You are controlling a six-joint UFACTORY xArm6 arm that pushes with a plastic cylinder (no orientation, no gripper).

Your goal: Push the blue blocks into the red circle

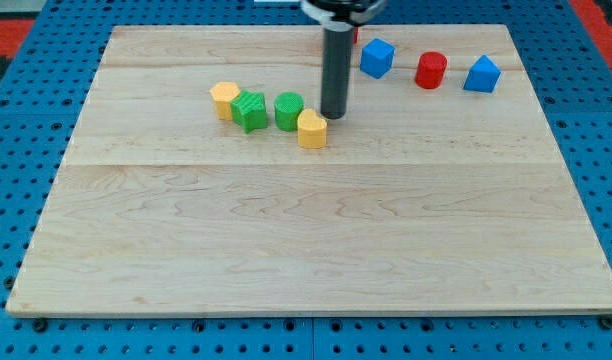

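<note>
Nearest the camera lies bare worktop [316,250]; the first thing on it is the yellow heart [312,129], with the green cylinder [289,110], green star [250,110] and a second yellow block [224,99] strung out toward 9 o'clock. My tip [333,116] rests on the wood just at the heart's 2 o'clock, close to touching it. No gripper exists on this rod, so there is nothing to spread or press together.

At 1 o'clock from my tip sits the blue cube [377,57]; further toward 3 o'clock from it stand the red cylinder [431,70], which I take for the "red circle", and beyond it the other blue block [482,74]. Something red peeks out behind the rod near 12 o'clock; I cannot identify it.

Risks, as I judge them: swinging out carelessly would drag the heart along. Hitting the cube off-centre would spin it past the cylinder, and pushing too hard would knock the cylinder toward the far blue block or the worktop's edge.
</note>
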